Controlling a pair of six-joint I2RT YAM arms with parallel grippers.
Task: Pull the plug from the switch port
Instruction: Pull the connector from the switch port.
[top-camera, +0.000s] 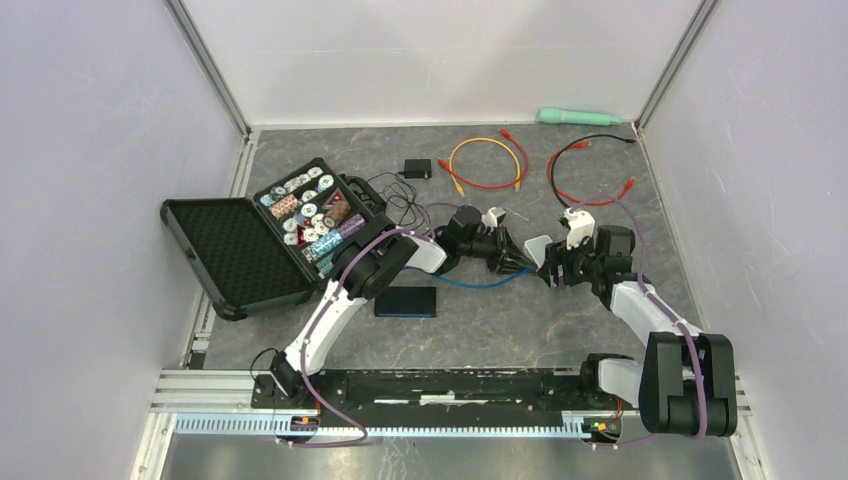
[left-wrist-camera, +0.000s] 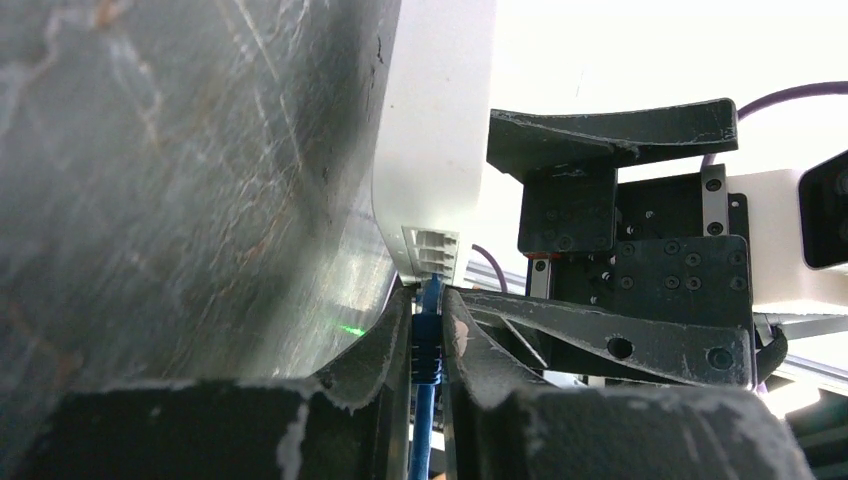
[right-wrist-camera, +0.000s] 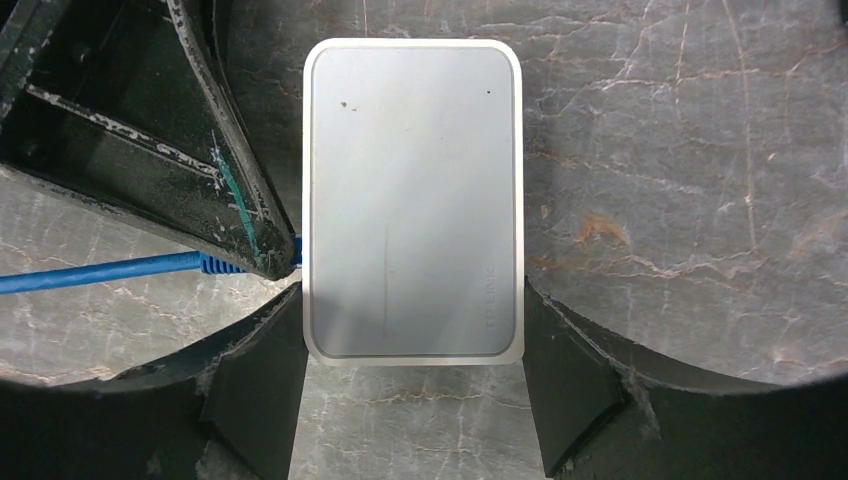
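The white switch (right-wrist-camera: 412, 200) is held tilted over the grey table, and in the top view only a corner of it (top-camera: 540, 246) shows between the two grippers. My right gripper (right-wrist-camera: 412, 335) is shut on the switch, one pad against each long side. The blue plug (left-wrist-camera: 428, 345) sits with its ribbed boot between the fingers of my left gripper (left-wrist-camera: 428, 330), which is shut on it. The plug's tip still reaches into the port row (left-wrist-camera: 432, 250) on the switch's edge. Its blue cable (right-wrist-camera: 100, 272) trails off to the left (top-camera: 470, 284). The left finger (right-wrist-camera: 150, 150) hides the port in the right wrist view.
An open black case (top-camera: 240, 250) with small parts stands at the left. A flat black device (top-camera: 406, 301) lies near the left arm. Orange and red cables (top-camera: 487, 160), a black-and-red cable (top-camera: 580, 170), a small black adapter (top-camera: 417, 168) and a green tool (top-camera: 578, 116) lie at the back.
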